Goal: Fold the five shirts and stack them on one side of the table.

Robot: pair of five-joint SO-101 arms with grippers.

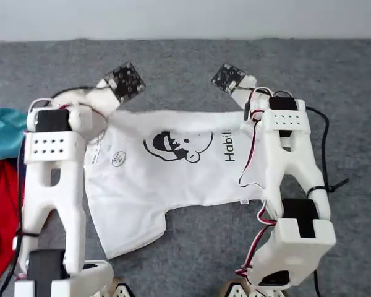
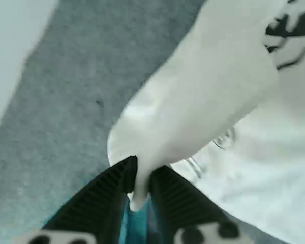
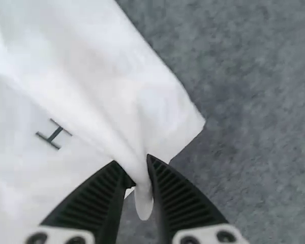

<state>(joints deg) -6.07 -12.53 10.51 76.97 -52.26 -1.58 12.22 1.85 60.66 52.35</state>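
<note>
- The white shirt (image 1: 167, 179) lies spread in the middle of the gray table (image 1: 191, 68), print side up, between the two arms.
- The left gripper (image 2: 144, 168) is closed down to a narrow slit, with a bunched fold of the shirt's (image 2: 208, 86) cloth pinched between its black ribbed jaws.
- The right gripper (image 3: 134, 165) is closed just as tightly on another fold of the shirt (image 3: 91, 76), near the black letter "H" (image 3: 53, 136).
- In the high view both grips are at the shirt's far edge, the left arm's at one end and the right arm's at the other, beside the lettering.
- One sleeve trails toward the near edge of the table, beside the left arm's base.
- A teal shirt (image 1: 3, 130) and a red shirt (image 1: 1, 210) lie crumpled at the table's left edge, the teal one farther back and touching the red one.
</note>
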